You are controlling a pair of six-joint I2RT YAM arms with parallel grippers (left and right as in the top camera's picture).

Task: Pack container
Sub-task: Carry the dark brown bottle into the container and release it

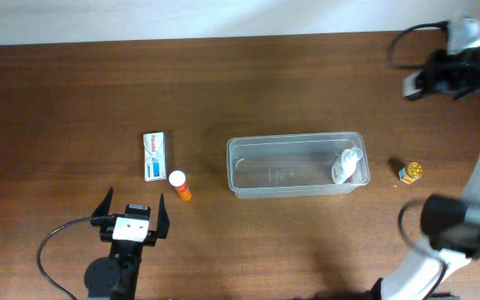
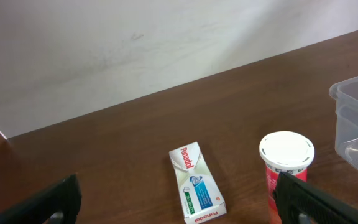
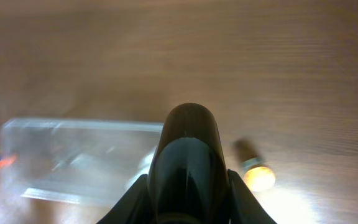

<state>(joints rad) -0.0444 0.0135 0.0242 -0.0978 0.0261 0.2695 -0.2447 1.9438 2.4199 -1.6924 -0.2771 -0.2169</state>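
The clear plastic container stands at the table's middle, with a white bottle lying in its right end. Its corner shows in the left wrist view and it is blurred in the right wrist view. An orange bottle with a white cap and a white-and-blue Panadol box sit left of it. A yellow-capped bottle stands to its right. My left gripper is open and empty, just before the box. My right gripper is raised at the far right, partly open and empty.
The brown wooden table meets a white wall at its far edge. My right arm's base and cable stand at the right front corner. A black cable loops beside my left arm.
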